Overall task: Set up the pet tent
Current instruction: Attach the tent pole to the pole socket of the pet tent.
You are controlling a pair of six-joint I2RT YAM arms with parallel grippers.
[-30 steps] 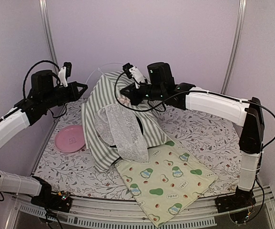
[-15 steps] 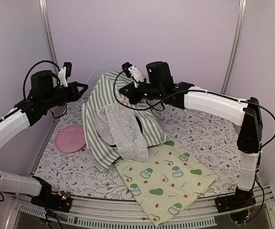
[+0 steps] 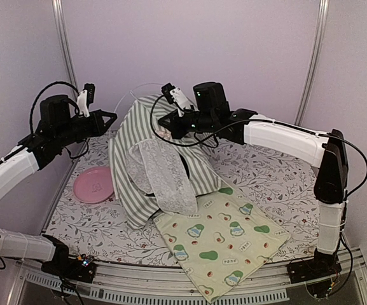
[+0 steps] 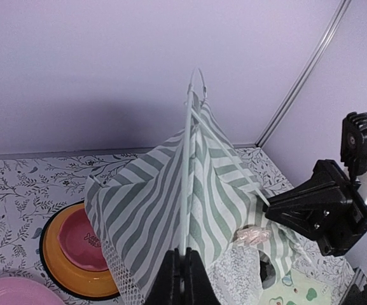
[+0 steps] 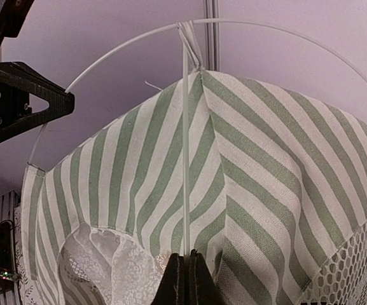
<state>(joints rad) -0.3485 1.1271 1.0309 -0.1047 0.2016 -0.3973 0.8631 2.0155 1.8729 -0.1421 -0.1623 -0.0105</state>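
The pet tent (image 3: 146, 147) stands half-raised at the table's middle, its green-and-white striped fabric peaked toward the back and its lace curtain (image 3: 164, 175) hanging in front. My left gripper (image 3: 112, 117) sits at the tent's left side, shut on a thin white pole (image 4: 186, 190) that runs up to the peak. On the tent's right shoulder, my right gripper (image 3: 160, 125) is shut on another white pole (image 5: 185, 159). In the right wrist view, the mesh window (image 5: 355, 267) shows at the lower right, and a curved pole (image 5: 107, 56) arches over the tent (image 5: 259, 184).
A pink plate (image 3: 94, 185) lies left of the tent. An orange double bowl (image 4: 75, 244) sits behind the tent's left side. The avocado-print mat (image 3: 224, 236) lies in front, hanging over the near edge. Purple walls close in at the back and sides.
My right gripper has stayed almost still with its pole. The left arm and the tent have barely moved.
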